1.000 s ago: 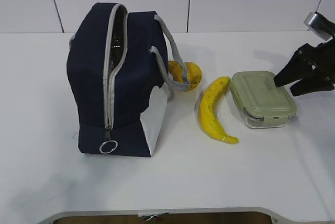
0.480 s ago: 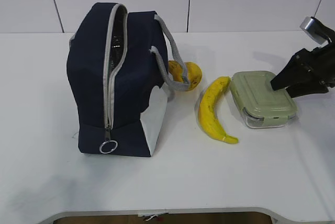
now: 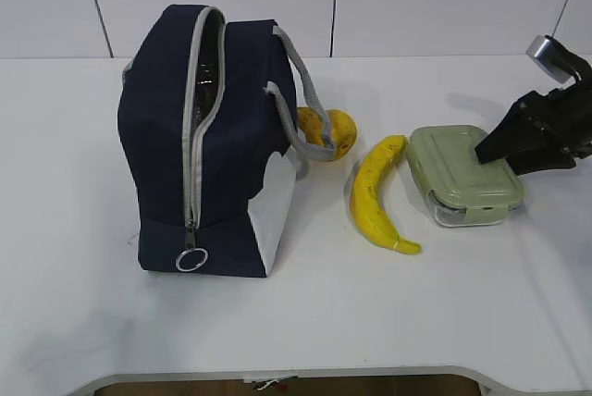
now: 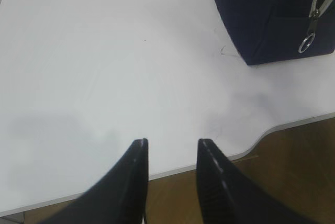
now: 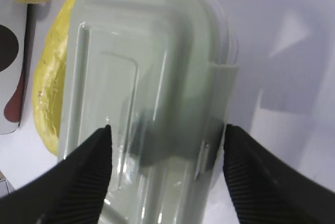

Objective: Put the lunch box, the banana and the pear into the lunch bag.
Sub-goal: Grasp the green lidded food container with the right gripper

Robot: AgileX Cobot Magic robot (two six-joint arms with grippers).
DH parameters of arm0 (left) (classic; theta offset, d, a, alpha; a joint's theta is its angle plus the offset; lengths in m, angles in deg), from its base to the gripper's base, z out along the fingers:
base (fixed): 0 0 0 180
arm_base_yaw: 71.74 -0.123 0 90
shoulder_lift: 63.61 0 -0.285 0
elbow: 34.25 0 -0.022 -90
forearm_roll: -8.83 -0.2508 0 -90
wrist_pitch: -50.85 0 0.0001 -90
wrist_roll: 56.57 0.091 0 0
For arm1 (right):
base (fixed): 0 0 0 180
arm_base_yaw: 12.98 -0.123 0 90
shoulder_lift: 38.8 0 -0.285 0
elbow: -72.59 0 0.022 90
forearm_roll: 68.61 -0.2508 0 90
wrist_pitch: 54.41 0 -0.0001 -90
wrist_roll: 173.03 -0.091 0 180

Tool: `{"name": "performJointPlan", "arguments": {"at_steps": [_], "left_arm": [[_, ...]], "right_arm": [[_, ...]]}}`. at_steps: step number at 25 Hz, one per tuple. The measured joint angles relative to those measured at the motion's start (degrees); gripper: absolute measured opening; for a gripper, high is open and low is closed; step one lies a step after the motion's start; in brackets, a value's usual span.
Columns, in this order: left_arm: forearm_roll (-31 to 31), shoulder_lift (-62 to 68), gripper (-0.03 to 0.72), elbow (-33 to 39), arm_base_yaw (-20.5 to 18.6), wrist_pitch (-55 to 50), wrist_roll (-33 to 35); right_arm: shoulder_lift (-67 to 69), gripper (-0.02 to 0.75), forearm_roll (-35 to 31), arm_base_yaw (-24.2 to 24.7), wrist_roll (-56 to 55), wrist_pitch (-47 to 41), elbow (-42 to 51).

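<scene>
The lunch bag point(image 3: 208, 142) stands upright on the white table point(image 3: 83, 322), and everything else is placed from it. Its grey zipper point(image 3: 196, 128) is parted along the upper part of the near face, showing a dark slot; lower down the zipper is closed, ending at the ring pull point(image 3: 191, 259) near the bag's base. The grey handles point(image 3: 298, 91) droop over the bag's right side.

Just right of the bag, touching or nearly touching a handle loop, sits the pear point(image 3: 333, 133). Further right lies the banana point(image 3: 375, 194), curved, with its stem end toward the table's front. Right of the banana, close beside it, is the lunch box point(image 3: 462, 174), its sage-green lid clipped on.

The right gripper point(image 5: 166, 132) hangs over the lunch box's far right end, its two dark fingers point(image 5: 84, 171) spread wide, both over the lid; whether they touch the box cannot be told. From the exterior view the same claw point(image 3: 490, 148) overlaps the lid's right end.

The left gripper point(image 4: 171, 143) hovers over the table's front edge point(image 4: 272, 129), left of and in front of the bag, jaws partly apart with nothing between them.

Bare table stretches left of the bag and in front of it, down to the front edge. A clear strip also lies between the bag's right side and the banana.
</scene>
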Motion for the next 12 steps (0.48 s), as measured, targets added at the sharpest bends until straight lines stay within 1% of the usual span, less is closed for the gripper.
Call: {"name": "performJointPlan", "arguments": {"at_steps": [7, 12], "left_arm": [[0.0, 0.0, 0.243, 0.0, 0.0, 0.0, 0.0], [0.0, 0.0, 0.243, 0.0, 0.0, 0.0, 0.0]], "right_arm": [[2.48, 0.526, -1.86, 0.0, 0.14, 0.01, -0.86], [2.79, 0.489, -2.79, 0.0, 0.14, -0.1, -1.15]]}}
